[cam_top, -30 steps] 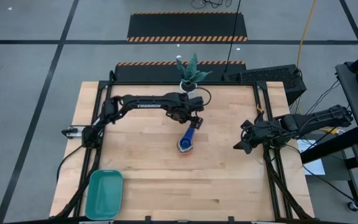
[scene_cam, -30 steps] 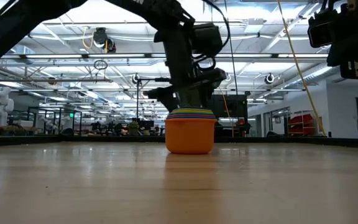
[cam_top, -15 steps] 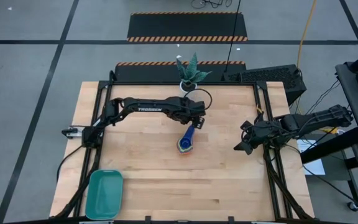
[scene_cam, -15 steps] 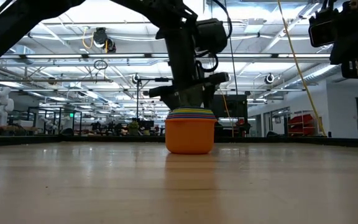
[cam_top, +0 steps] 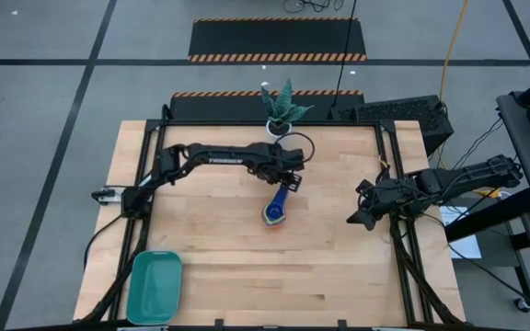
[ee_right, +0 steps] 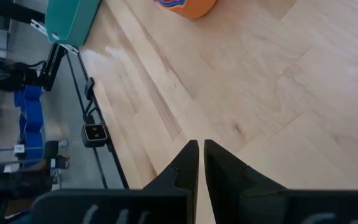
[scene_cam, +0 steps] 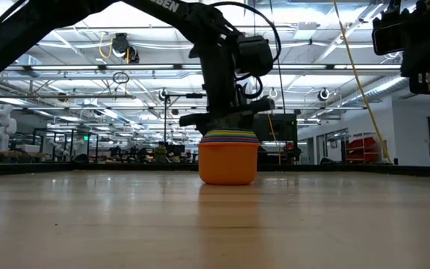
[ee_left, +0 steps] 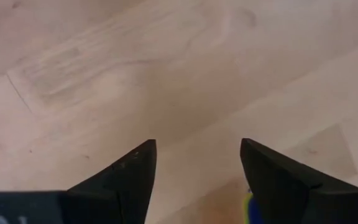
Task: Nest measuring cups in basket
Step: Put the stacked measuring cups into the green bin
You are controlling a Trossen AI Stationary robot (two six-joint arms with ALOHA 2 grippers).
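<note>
Orange-bottomed nested stack of round plastic measuring cups (cam_top: pixel 273 214) sitting mid-bench, left pincer (cam_top: pixel 290 180) hovering parted at its 12 o'clock, right pincer (cam_top: pixel 355 217) clenched at 3 o'clock, teal rectangular plastic basket (cam_top: pixel 154 287) lying at 7 o'clock.

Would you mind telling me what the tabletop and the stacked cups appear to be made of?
Tabletop: likely wood, pale planks with visible grain, lightly glossy. Measuring cups: probably plastic; the orange outer cup looks smooth, uniformly coloured, with a soft sheen.
</note>
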